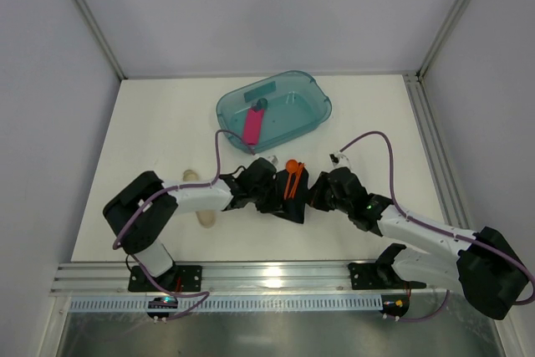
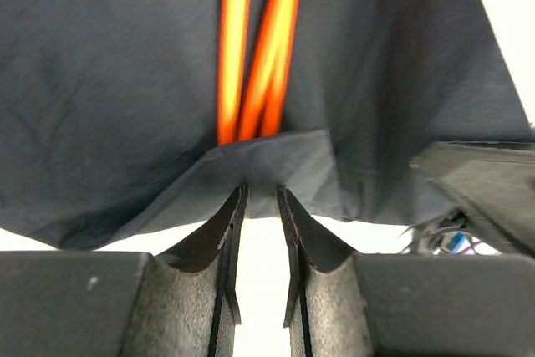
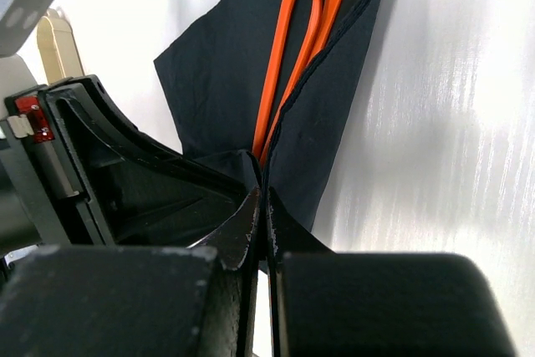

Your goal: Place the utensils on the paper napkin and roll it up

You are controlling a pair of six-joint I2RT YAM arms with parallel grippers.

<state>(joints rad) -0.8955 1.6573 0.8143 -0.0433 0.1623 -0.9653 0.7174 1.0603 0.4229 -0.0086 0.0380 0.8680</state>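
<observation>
Black, curved fingers of the left claw stand a narrow slit apart, with white counter showing between them. Their tips sit right at a turned-up fold in the hem of the paper napkin; whether they pinch that fold I cannot tell. The right claw meets the sheet from the opposite side. Its fingers are pressed together on the napkin's edge, and a flap rises from that grip.

Just ahead of both claws, between them, the napkin lies dark and creased, its sides lifted inward. The utensils, bright orange, lie on the sheet in a tight bundle. Their thin handles run away from the left claw's tips, and their near ends are tucked under the fold closest to it. From the right claw they show in the trough between the two lifted sides.

Behind the left claw, beside its forearm, a pale beige tube lies on the counter, partly hidden by the arm. Well beyond both claws sits a teal translucent tub, apart from the napkin, with a pink flat bar lying inside it.
</observation>
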